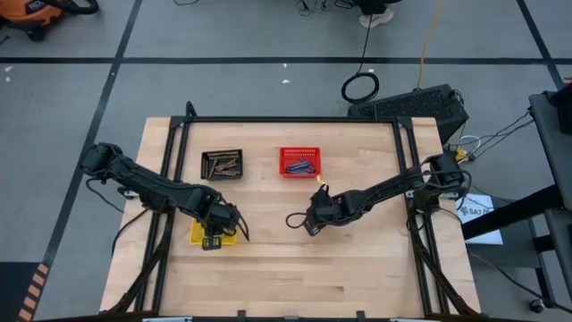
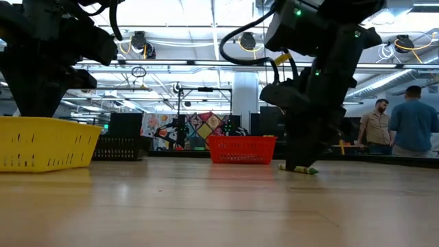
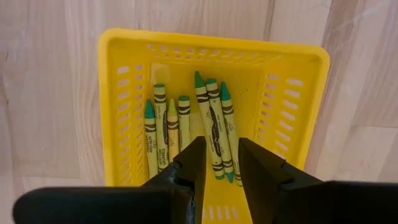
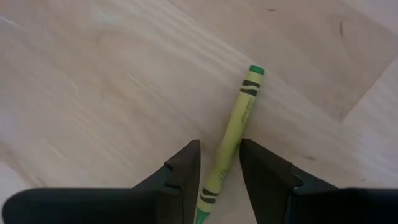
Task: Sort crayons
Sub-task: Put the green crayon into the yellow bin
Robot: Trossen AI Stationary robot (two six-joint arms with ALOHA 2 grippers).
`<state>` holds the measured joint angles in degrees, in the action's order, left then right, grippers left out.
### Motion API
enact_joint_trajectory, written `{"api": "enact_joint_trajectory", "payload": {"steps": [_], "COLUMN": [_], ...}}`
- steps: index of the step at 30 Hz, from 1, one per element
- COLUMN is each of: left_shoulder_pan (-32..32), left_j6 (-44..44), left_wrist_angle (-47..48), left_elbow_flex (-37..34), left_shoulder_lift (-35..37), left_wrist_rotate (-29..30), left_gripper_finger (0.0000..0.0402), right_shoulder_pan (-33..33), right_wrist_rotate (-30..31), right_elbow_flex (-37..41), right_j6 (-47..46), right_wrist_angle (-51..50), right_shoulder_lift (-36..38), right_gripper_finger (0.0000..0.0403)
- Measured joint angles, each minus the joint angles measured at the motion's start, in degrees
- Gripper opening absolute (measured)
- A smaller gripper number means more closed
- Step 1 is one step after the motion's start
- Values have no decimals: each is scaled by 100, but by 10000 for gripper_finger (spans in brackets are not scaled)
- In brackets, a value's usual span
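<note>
Here, right pincer (image 4: 217, 163) astride crayon (image 4: 235, 131).

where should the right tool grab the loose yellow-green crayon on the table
Grip the crayon mid-body, across its narrow width, coming straight down from above: it lies flat on the bare table. The right tool already straddles it, open.

3 baskets stand on the worktop (image 1: 357, 268): 1 yellow basket (image 1: 198, 234), 1 black basket (image 1: 222, 165), 1 red basket (image 1: 299, 161). The yellow basket holds 7 yellow-green crayons (image 3: 214, 134). 1 more yellow-green crayon (image 4: 231, 135) lies loose on the worktop. 2 people (image 2: 394, 127) stand in the room behind.
</note>
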<state>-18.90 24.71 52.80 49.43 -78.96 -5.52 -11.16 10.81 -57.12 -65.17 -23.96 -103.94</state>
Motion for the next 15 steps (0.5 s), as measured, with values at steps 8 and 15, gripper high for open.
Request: {"api": "enact_joint_trajectory", "payload": {"steps": [8,15], "left_shoulder_pan": [0,0], "left_j6": [-2,4], "left_wrist_angle": [0,0], "left_elbow_flex": [0,0], "left_shoulder_lift": [0,0], "left_wrist_rotate": [0,0], "left_gripper_finger": [90,90], "right_shoulder_pan": [82,210], "right_wrist_rotate": [-60,-232], "right_elbow_flex": [11,17], "right_j6": [692,1044], "right_wrist_angle": [-587,-626], "right_shoulder_lift": [-75,-79], "right_gripper_finger": [86,10]}}
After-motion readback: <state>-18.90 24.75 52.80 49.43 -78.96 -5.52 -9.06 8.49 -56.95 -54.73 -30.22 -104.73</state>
